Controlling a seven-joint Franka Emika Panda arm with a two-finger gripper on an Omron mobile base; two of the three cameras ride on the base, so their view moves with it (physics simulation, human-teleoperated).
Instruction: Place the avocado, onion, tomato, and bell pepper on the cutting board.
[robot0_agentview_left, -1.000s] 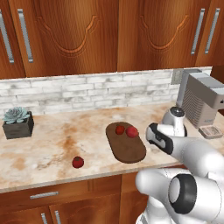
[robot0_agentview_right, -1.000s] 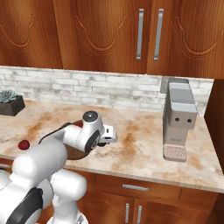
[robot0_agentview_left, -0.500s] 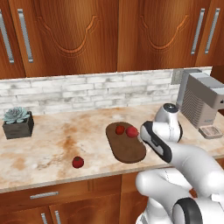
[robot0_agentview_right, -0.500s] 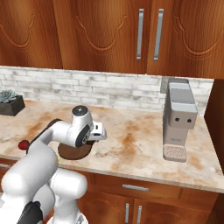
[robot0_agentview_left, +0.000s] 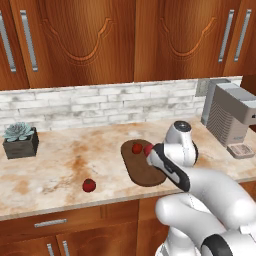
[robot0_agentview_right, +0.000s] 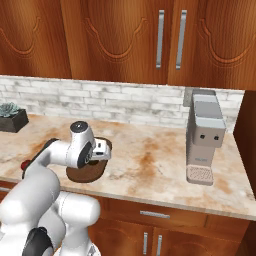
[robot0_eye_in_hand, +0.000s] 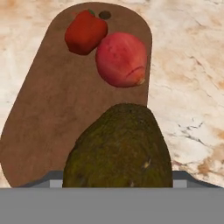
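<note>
Scanning from the left, a potted succulent (robot0_agentview_left: 20, 140) sat by the wall, then a lone red tomato (robot0_agentview_left: 89, 185) lay on the bench (robot0_agentview_left: 55, 165), well apart from the cutting board (robot0_agentview_left: 140, 170). On the board's far end rested a red bell pepper (robot0_eye_in_hand: 85, 31) touching a pinkish-red onion (robot0_eye_in_hand: 121, 59). The jaws held part-open around the avocado (robot0_eye_in_hand: 119, 151), which hung between them above the board's near end, close to its right edge. My worry was that, released there, the round avocado could roll off that edge onto the bench, or knock the onion. Farther right stood a coffee machine (robot0_agentview_left: 231, 120).
</note>
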